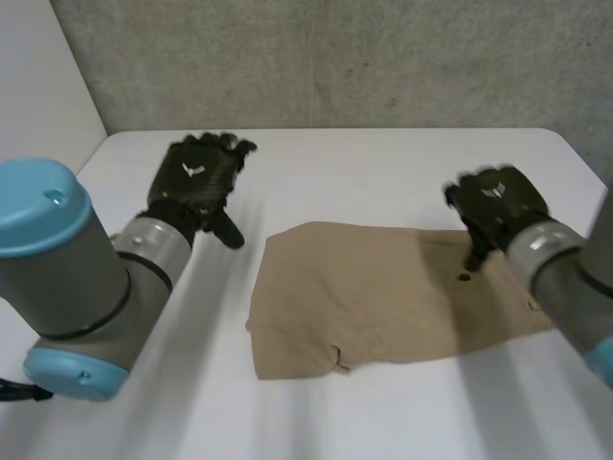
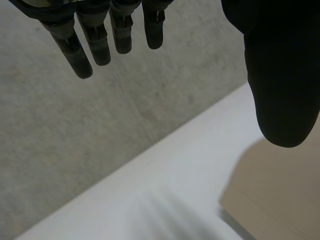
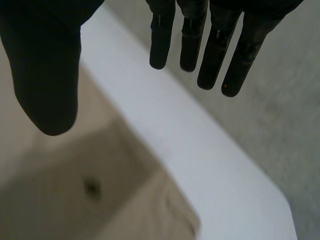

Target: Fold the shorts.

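The tan shorts (image 1: 383, 292) lie flat on the white bench (image 1: 316, 412), and neither hand holds them. Beyond them, the left hand (image 1: 196, 177) hovers off their left edge and the right hand (image 1: 498, 203) hovers over their right end. Both have fingers (image 3: 162, 40) straight and apart. A fold looks due to start, so each hand likely needs to drop and pinch an edge.

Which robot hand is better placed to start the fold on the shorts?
Right, probably. The right robot hand is open above the right end of the shorts, near the dark button. The left robot hand, also open, is over bare table beside the left edge, off the cloth.
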`<state>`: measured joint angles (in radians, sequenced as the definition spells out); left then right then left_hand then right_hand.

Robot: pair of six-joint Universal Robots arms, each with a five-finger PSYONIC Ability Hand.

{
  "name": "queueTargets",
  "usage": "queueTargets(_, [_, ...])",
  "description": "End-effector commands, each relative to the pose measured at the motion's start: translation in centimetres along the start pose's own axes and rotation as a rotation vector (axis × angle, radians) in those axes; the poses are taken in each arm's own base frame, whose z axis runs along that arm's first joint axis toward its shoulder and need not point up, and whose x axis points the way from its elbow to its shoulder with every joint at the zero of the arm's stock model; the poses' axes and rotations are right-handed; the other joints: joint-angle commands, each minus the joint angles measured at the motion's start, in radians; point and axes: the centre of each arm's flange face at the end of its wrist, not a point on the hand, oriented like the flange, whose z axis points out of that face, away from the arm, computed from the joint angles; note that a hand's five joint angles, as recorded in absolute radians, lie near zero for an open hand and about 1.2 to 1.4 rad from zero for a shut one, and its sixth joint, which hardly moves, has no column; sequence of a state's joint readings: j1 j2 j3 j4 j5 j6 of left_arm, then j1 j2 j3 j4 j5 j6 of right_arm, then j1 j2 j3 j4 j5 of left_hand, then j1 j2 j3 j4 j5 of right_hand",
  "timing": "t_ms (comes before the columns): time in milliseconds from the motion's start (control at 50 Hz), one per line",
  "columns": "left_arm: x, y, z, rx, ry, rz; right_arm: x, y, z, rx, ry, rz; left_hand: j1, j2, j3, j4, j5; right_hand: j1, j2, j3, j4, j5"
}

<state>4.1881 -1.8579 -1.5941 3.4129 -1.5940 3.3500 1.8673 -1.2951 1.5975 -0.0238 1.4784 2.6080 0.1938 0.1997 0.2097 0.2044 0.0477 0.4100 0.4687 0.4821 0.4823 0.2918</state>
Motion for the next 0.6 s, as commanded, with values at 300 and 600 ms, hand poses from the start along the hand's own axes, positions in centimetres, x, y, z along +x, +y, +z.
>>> queueTargets(300, [1.0, 3.0, -0.8, -0.094, 0.031, 0.000, 3.5, 11.2, 0.3, -0.106, -0.089, -0.057, -0.013, -0.019, -0.029, -0.023, -0.041, 0.359, 0.300, 0.287, 0.287, 0.303])
queueTargets(600, [1.0, 3.2, -0.8, -0.099, 0.032, 0.000, 4.3, 12.8, 1.5, -0.110, -0.065, -0.051, -0.016, -0.021, -0.031, -0.026, -0.044, 0.986, 0.928, 0.914, 0.914, 0.930])
